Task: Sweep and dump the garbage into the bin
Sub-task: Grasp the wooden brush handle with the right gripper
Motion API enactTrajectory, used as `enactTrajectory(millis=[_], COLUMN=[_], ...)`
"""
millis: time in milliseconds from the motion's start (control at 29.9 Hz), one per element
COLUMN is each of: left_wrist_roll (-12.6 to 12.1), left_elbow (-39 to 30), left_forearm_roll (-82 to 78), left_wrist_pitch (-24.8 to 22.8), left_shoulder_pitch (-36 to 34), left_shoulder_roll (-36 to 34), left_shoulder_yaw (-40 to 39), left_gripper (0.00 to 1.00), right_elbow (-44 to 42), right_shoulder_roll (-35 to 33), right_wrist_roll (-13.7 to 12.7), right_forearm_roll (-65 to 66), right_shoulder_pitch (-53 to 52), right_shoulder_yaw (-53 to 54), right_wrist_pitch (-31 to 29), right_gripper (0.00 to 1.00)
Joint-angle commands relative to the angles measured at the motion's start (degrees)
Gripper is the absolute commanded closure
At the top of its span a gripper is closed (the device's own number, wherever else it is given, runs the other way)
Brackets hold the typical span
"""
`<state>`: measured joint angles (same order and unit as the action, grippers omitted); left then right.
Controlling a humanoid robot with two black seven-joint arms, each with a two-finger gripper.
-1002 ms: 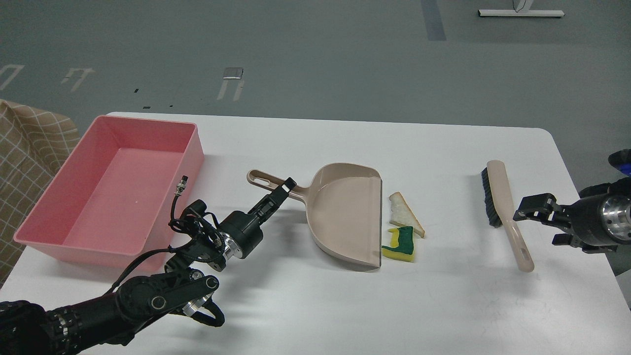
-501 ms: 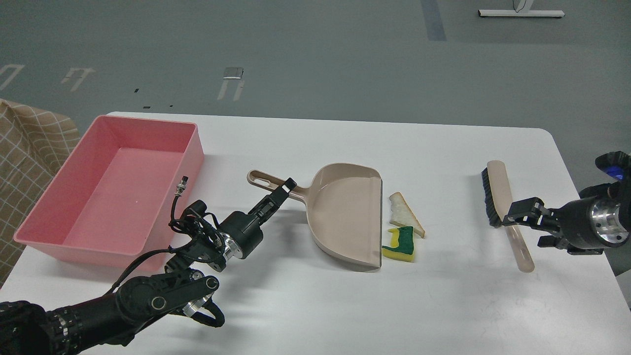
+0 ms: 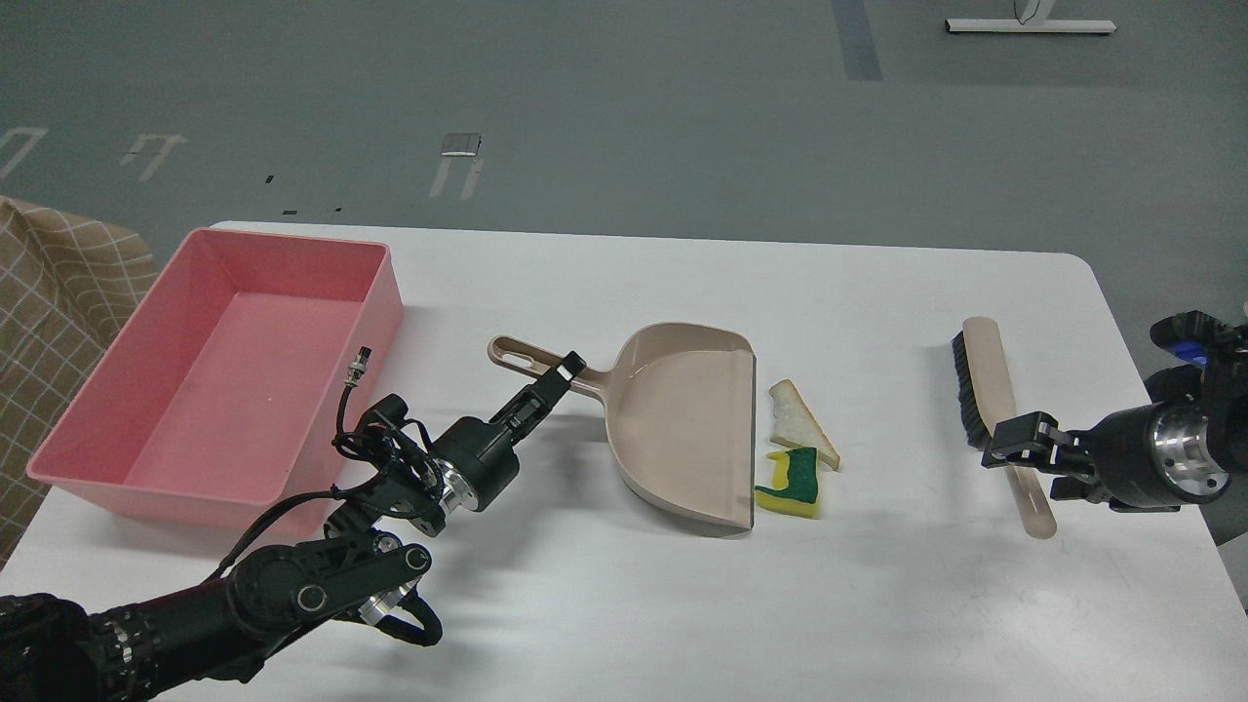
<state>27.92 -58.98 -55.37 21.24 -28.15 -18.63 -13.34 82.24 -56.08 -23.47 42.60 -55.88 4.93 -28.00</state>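
Note:
The white bread-like slice [image 3: 801, 421] and the yellow and green sponge [image 3: 795, 483] lie on the white table, just right of the open mouth of the beige dustpan [image 3: 682, 419]. The pink bin [image 3: 388, 312] stands at the left and looks empty. My left gripper [image 3: 564, 371] is shut on the dustpan's handle. The beige brush [image 3: 987, 375] with black bristles lies at the right. My right gripper [image 3: 1022, 456] is open, and its jaws stand on either side of the brush's handle.
The table [image 3: 877, 292] ends close behind my right arm at the right edge. A chequered tan cloth [image 3: 58, 283] hangs left of the bin. A small cable plug sticks up from my left wrist near the bin's wall.
My right gripper has moved left and slightly down until its jaws straddle the brush's handle. The left arm, dustpan, brush and scraps have not moved.

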Motion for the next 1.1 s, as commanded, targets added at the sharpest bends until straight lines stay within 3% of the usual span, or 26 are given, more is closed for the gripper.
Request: enactTrajectory(millis=[0, 401, 635, 768, 869, 969, 1036, 1069], left_wrist_roll=[-0.1, -0.1, -0.1, -0.1, -0.1, -0.1, -0.1, -0.1], left_elbow=[0.0, 0.0, 0.0, 0.0, 0.0, 0.0, 0.0, 0.0], left_forearm_roll=[0.0, 0.0, 0.1, 0.1, 0.1, 0.1, 0.1, 0.1], left_wrist_pitch=[-0.1, 0.0, -0.1, 0.0, -0.1, -0.1, -0.1, 0.0], left_shoulder_pitch=[-0.1, 0.0, 0.0, 0.0, 0.0, 0.0, 0.0, 0.0], left_shoulder_roll=[0.0, -0.1, -0.1, -0.1, -0.2, -0.4, -0.4, -0.4], left_shoulder_yaw=[0.0, 0.0, 0.0, 0.0, 0.0, 0.0, 0.0, 0.0], left_gripper=[1.0, 1.0, 1.0, 1.0, 1.0, 1.0, 1.0, 1.0], right_elbow=[0.6, 1.2, 1.5, 1.5, 1.4, 1.7, 1.9, 2.0], right_shoulder_roll=[0.2, 0.3, 0.3, 0.3, 0.3, 0.3, 0.0, 0.0], right_wrist_roll=[0.1, 0.2, -0.4, -0.7, -0.7, -0.7, -0.8, -0.8], right_forearm_roll=[0.3, 0.3, 0.3, 0.3, 0.3, 0.3, 0.3, 0.3], right_shoulder_pitch=[0.1, 0.2, 0.5, 0.6, 0.5, 0.2, 0.1, 0.0], right_shoulder_yaw=[0.0, -0.1, -0.1, -0.1, 0.0, 0.1, 0.2, 0.2], right_wrist_pitch=[0.0, 0.0, 0.0, 0.0, 0.0, 0.0, 0.0, 0.0], right_gripper=[0.29, 0.4, 0.57, 0.58, 0.66, 0.83, 1.0, 1.0])
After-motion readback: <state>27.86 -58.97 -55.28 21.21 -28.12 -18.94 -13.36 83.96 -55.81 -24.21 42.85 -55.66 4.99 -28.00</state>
